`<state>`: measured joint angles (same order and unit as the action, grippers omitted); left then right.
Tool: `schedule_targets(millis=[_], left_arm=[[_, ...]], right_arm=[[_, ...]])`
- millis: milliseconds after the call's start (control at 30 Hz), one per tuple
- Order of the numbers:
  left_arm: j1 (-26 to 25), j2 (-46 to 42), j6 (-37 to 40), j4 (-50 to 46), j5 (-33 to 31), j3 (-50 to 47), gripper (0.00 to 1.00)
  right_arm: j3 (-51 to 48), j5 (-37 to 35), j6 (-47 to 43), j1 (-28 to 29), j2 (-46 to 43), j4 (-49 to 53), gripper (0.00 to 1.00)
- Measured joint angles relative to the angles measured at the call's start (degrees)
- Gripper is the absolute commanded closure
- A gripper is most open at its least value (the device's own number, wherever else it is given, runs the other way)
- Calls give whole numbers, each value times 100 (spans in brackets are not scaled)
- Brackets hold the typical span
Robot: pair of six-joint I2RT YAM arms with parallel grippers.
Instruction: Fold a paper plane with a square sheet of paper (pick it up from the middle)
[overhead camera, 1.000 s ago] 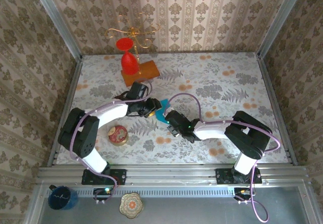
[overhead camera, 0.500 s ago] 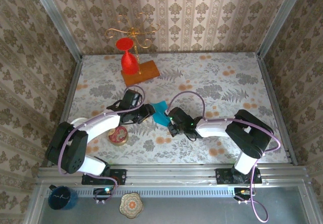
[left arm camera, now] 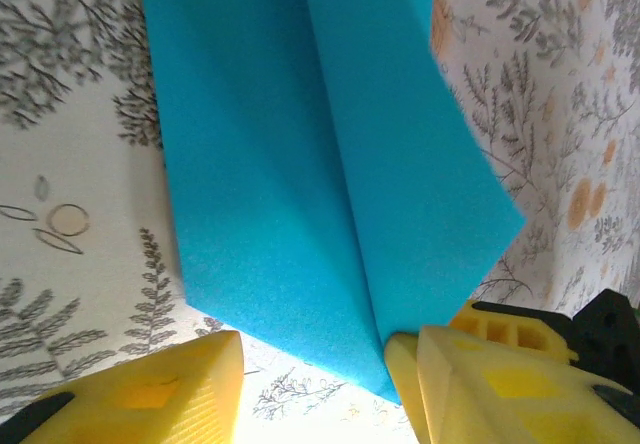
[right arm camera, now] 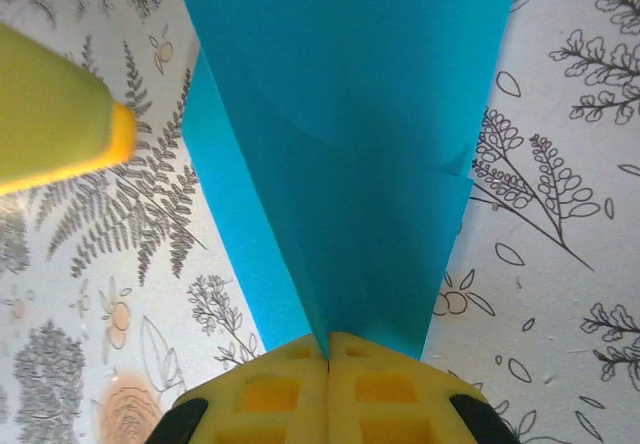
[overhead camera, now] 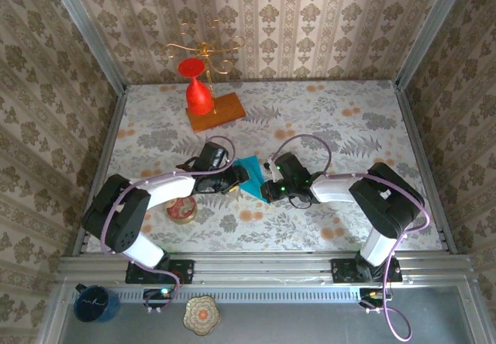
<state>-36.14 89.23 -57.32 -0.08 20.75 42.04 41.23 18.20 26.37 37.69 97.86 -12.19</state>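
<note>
The teal-blue paper (overhead camera: pixel 249 175) lies mid-table, folded with a long centre crease and overlapping flaps (left arm camera: pixel 300 164). My right gripper (overhead camera: pixel 268 187) is shut on the paper's near folded edge, and the sheet fans out from the closed yellow pads (right arm camera: pixel 328 349). My left gripper (overhead camera: pixel 233 178) stands open at the paper's left side. Its two yellow fingers straddle the paper's lower corner (left arm camera: pixel 320 389), and the right finger (left arm camera: pixel 470 384) touches the edge. The left gripper's fingertip (right arm camera: pixel 60 104) also shows in the right wrist view.
A red glass (overhead camera: pixel 198 90) stands on an orange wooden block (overhead camera: pixel 217 111) at the back left, with a gold wire stand (overhead camera: pixel 203 49) behind. A round patterned tin (overhead camera: pixel 182 208) sits just beside my left forearm. The table's right half is bare floral cloth (overhead camera: pixel 364 135).
My left gripper has moved down and right, up against the paper. The right arm's wrist swung towards the back while staying shut on the paper, which shifted slightly.
</note>
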Motion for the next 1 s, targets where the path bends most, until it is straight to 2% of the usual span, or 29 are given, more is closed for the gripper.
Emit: schedule_targets(millis=[367,700,1000], left_arm=[[-170,455,129,247,291,262,60],[-184,730,337,286,374,509,53],[-251,909,509,66,339,688,53]], right_arm=[[-321,881,728,-339,133,-588,100],[-551,1375,1189,-575,267,-1196,100],[-688,1668,1484,-710,398,-1668,100]])
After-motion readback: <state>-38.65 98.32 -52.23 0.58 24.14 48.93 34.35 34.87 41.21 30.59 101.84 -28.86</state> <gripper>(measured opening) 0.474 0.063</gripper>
